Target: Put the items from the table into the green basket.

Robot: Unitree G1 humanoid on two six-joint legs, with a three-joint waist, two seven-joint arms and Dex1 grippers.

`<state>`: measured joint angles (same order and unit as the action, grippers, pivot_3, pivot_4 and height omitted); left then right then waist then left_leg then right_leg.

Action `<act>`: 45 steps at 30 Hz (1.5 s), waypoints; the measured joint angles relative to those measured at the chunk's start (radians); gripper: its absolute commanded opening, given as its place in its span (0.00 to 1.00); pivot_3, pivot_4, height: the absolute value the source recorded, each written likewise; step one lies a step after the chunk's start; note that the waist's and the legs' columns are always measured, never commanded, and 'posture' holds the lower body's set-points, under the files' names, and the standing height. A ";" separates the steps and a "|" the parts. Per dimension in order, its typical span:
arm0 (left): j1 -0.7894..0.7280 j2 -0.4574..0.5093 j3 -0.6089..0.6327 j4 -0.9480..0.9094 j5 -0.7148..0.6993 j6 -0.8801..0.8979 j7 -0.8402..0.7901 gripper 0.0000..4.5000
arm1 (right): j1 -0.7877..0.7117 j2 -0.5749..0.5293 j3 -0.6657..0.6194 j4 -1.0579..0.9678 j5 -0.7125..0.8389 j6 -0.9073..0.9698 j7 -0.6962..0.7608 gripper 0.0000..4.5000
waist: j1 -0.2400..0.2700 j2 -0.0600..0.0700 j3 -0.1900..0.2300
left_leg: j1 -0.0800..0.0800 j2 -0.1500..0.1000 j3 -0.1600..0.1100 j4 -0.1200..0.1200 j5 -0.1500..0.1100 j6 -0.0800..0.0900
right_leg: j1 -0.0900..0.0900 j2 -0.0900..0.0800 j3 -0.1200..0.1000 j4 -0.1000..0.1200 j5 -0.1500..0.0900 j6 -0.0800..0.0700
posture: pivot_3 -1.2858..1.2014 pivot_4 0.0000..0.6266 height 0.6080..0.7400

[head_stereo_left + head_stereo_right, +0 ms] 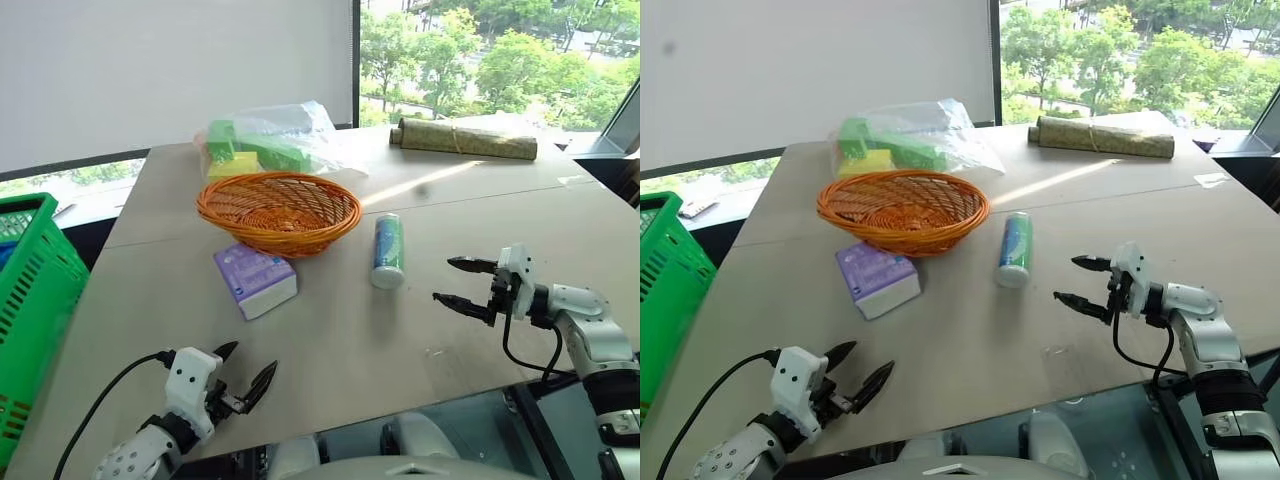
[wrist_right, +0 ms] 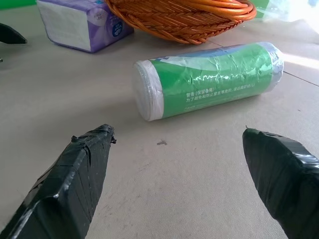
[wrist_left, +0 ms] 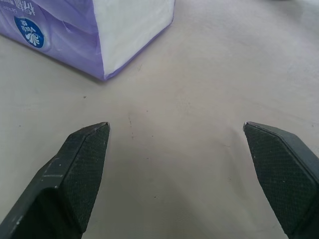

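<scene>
A purple-and-white packet (image 1: pixel 256 280) lies on the tan table (image 1: pixel 340 340) just in front of the orange wicker basket. A green-and-white cylinder (image 1: pixel 387 250) lies to its right, past the wicker basket's rim. The green basket (image 1: pixel 30 300) stands off the table's left edge. My left gripper (image 1: pixel 247 371) hovers open near the table's front edge, short of the packet (image 3: pixel 89 35). My right gripper (image 1: pixel 458 282) is open to the right of the cylinder (image 2: pixel 209 79), its fingers pointing toward it, nothing between them.
The orange wicker basket (image 1: pixel 279 211) sits mid-table behind both items. Behind it lies a clear plastic bag (image 1: pixel 270 140) with green and yellow contents, and a rolled mat (image 1: pixel 462 139) at the far right. A seam (image 1: pixel 480 200) crosses the tabletop.
</scene>
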<state>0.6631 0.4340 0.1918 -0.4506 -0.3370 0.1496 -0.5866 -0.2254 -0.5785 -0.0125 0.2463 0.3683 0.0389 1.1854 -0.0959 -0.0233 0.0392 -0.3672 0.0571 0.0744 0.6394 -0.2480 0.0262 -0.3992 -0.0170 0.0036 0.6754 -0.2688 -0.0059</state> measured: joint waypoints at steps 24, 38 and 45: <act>-0.003 -0.028 0.001 -0.013 -0.003 -0.041 0.000 0.98 | -0.031 0.008 0.028 -0.002 -0.045 0.023 -0.015 0.99 | 0.003 0.000 0.000 | -0.001 0.000 0.001 0.000 0.000 0.000 | -0.001 0.000 0.001 0.000 0.000 0.000 | 0.50 0.00 1.00; -0.226 0.047 0.120 -0.265 -0.275 0.124 0.054 0.98 | -0.497 0.267 0.194 0.052 -0.174 0.020 -0.176 0.99 | 0.018 -0.001 0.000 | -0.003 0.000 0.000 -0.001 0.000 0.000 | -0.003 0.005 0.003 0.002 0.005 0.000 | 0.52 0.00 1.00; -0.180 0.043 0.163 -0.280 -0.276 0.154 0.105 0.98 | -0.617 0.353 0.316 0.245 -0.251 -0.050 -0.083 0.99 | 0.043 -0.001 0.000 | -0.012 0.000 0.000 0.001 0.000 0.000 | -0.012 0.002 0.003 0.003 0.005 0.000 | 0.55 0.00 1.00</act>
<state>0.4828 0.4769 0.3543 -0.7307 -0.6127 0.3036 -0.4819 -0.8427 -0.2255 0.3031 0.4910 0.1176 -0.0106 1.1022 -0.0529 -0.0241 0.0394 -0.3797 0.0566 0.0746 0.6400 -0.2478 0.0262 -0.4111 -0.0147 0.0064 0.6785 -0.2634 -0.0063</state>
